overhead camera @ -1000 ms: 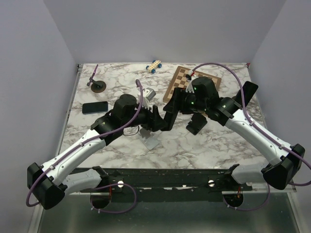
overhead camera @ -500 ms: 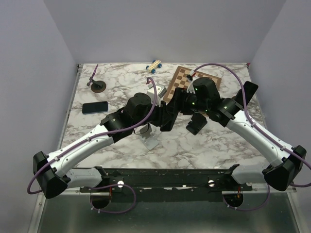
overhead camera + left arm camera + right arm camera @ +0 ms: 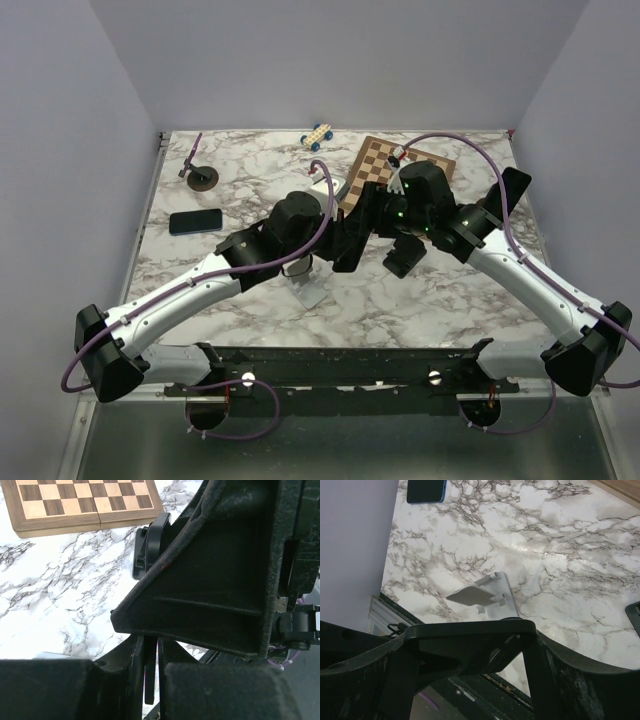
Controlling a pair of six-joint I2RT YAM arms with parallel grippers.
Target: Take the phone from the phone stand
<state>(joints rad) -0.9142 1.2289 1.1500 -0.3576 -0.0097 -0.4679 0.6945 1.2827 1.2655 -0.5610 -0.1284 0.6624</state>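
On the counter (image 3: pixel 430 300), far left, the phone (image 3: pixel 195 221) lies flat, well apart from the bare white stand (image 3: pixel 312 290), seemingly already removed; left jaws pinch a thin dark plate (image 3: pixel 150 680), right jaws gape.

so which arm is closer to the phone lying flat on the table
Left. The left arm passes close beside the phone, on its right; the right arm is far off to the right, beyond the phone stand.

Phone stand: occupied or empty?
Empty. The white phone stand bears nothing; the phone lies flat on the table, well apart from it.
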